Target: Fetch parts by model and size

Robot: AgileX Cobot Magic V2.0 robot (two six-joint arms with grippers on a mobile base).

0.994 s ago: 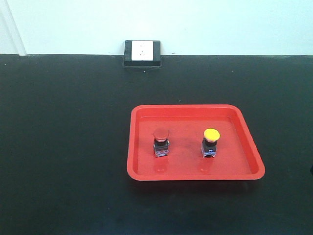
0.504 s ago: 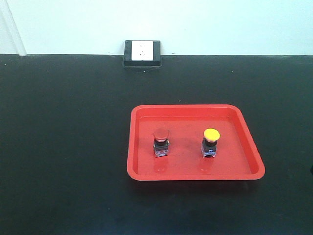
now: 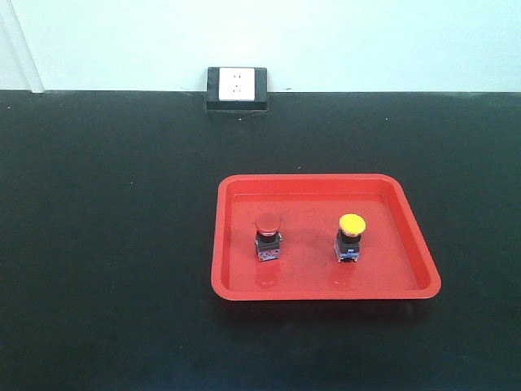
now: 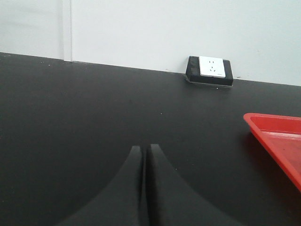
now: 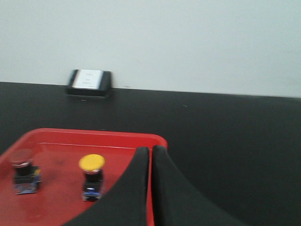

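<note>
Two parts stand upright in a red tray (image 3: pixel 309 181): a red-capped switch (image 3: pixel 268 236) on the left and a yellow-capped switch (image 3: pixel 351 238) on the right. Neither gripper shows in the front view. My left gripper (image 4: pixel 143 148) is shut and empty over bare black tabletop, with the tray's corner (image 4: pixel 277 136) off to its right. In the blurred right wrist view, my right gripper (image 5: pixel 151 149) is shut and empty above the tray's right rim (image 5: pixel 94 134). There the yellow-capped switch (image 5: pixel 91 176) stands to its left and the red-capped switch (image 5: pixel 23 172) farther left.
A black-and-white wall socket box (image 3: pixel 238 87) sits at the table's back edge against the white wall; it also shows as the socket box (image 4: pixel 210 70) and the socket box (image 5: pixel 88 81). The black tabletop (image 3: pixel 106 244) stretches around the tray.
A dark sliver at the right edge of the front view is gone now. The tray and both switches have not moved.
</note>
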